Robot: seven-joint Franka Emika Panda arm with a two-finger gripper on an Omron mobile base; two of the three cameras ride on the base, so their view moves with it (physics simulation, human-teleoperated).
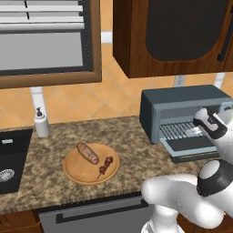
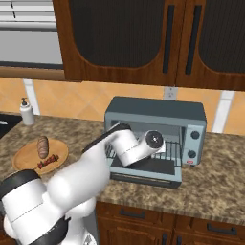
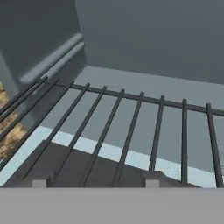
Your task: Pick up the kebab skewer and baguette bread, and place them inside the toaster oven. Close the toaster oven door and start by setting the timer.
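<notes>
Gripper (image 3: 95, 180) fingertips show near the hand view's lower edge; jaw spacing is wide. Ahead, the wire rack (image 3: 131, 127) is cropped at right.

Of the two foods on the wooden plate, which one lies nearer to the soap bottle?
The baguette bread; the kebab skewer lies on the plate's oven side.

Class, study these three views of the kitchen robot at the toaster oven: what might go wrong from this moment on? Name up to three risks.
1. The pincer sits low over the wire rack inside the toaster oven; it might snag the bars when it moves.
2. The toaster oven door hangs open, so the arm could knock it.
3. The kebab skewer and baguette bread lie close together on the wooden plate; picking one may nudge the other.
</notes>
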